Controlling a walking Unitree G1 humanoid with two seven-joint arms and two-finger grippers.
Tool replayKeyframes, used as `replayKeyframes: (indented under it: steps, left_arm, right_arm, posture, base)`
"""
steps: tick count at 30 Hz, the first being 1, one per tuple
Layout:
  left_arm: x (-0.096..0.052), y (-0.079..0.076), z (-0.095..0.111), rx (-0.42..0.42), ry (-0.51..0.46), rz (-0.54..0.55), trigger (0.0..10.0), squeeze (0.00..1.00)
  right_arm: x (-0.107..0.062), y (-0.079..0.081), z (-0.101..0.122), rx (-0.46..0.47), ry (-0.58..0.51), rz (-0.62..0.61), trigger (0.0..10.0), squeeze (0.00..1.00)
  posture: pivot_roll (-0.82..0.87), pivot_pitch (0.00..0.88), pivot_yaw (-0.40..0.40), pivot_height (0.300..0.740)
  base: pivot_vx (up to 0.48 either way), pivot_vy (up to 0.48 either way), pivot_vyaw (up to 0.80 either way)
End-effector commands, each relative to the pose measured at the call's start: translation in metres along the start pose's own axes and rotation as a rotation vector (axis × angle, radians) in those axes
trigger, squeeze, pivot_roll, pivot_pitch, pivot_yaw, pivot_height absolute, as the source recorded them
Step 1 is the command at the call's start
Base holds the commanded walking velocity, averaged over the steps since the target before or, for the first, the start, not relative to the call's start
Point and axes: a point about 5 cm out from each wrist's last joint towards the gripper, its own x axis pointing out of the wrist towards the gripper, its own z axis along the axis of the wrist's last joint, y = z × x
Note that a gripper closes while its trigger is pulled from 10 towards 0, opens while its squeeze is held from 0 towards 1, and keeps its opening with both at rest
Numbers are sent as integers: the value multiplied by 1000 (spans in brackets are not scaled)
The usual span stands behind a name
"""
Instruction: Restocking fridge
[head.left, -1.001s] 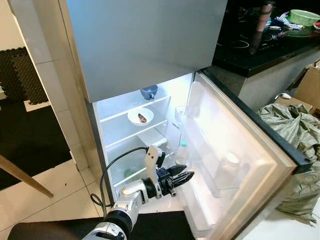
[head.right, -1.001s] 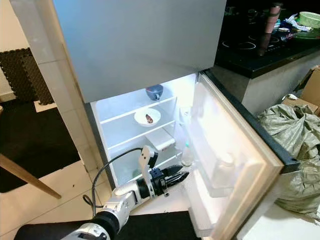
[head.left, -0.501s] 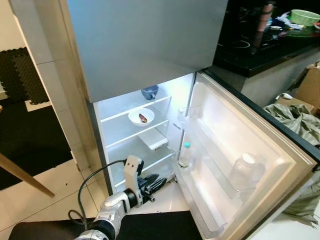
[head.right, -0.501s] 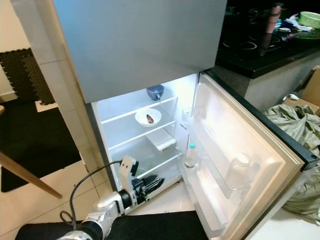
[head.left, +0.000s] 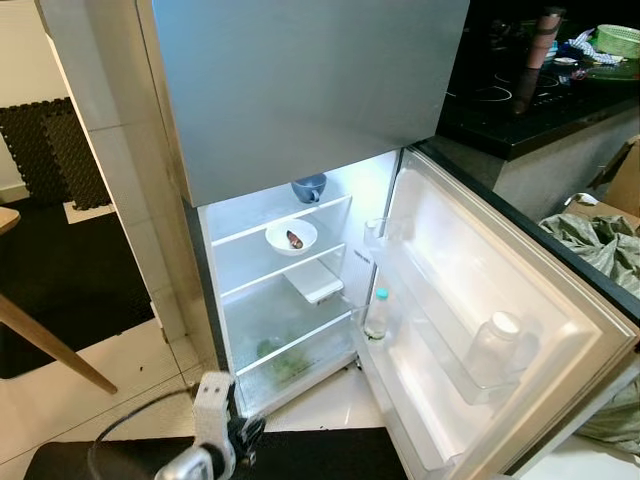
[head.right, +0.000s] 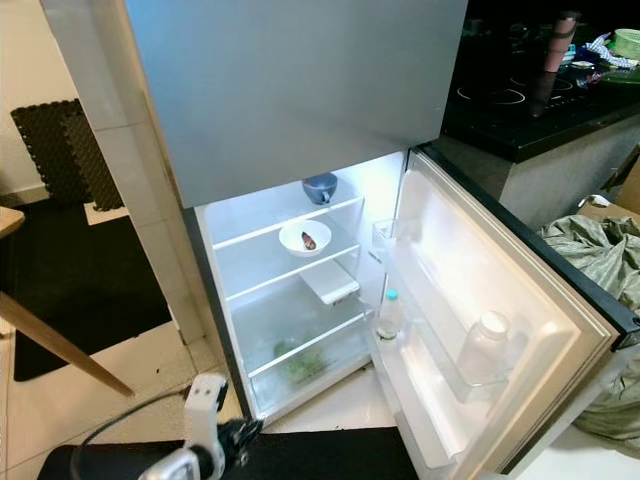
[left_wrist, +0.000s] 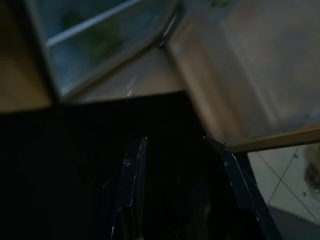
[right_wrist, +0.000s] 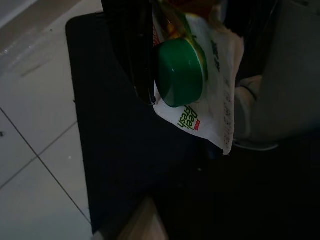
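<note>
Holding green-capped pouch (right_wrist: 192, 75) clamped in right gripper (right_wrist: 150, 60) | left gripper (left_wrist: 182, 165) apart, empty | we'd raise it toward fridge (head.left: 300, 100) door shelf (head.left: 450, 350) at 3 o'clock, staying clear of the bottle (head.left: 377, 313)

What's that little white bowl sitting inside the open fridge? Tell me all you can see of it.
The white bowl is small, round and shallow, and looks like glazed ceramic or plastic. It sits upright on the fridge's second shelf, which looks like clear glass, just below the shelf holding a dark blue cup. Inside the bowl lies a small brownish bit of food; what it is cannot be told. Nothing else touches the bowl, and the fridge light shines brightly on it.
</note>
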Motion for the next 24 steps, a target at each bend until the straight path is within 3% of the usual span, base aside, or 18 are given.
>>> replayKeyframes:
  steps: [1, 5, 11, 19, 24]
  left_arm:
    - [-6, 9, -7, -4, 34, 49, 10000, 0]
    - [-15, 15, -27, -39, 92, 121, 10000, 0]
    - [-20, 16, -39, -61, 131, 151, 10000, 0]
    - [-30, 18, -60, -71, 221, 195, 10000, 0]
    - [-35, 18, -70, -67, 259, 205, 10000, 0]
  right_arm:
    - [1, 4, 5, 4, -26, 32, 10000, 0]
    - [2, 14, 17, -13, -79, 109, 10000, 0]
    - [2, 22, 28, -57, -106, 156, 10000, 0]
    - [3, 24, 20, -90, -64, 143, 10000, 0]
    - [2, 21, 9, -95, -26, 136, 10000, 0]
  posture:
    - [-45, 0, -9, 740]
    - [-46, 0, -9, 740]
    - [-45, 0, -9, 740]
    - [-44, 0, -9, 740]
    - [-45, 0, -6, 740]
  base:
    - [0, 0, 0]
    - [0, 0, 0]
    - [0, 0, 0]
    - [0, 0, 0]
    - [0, 0, -496]
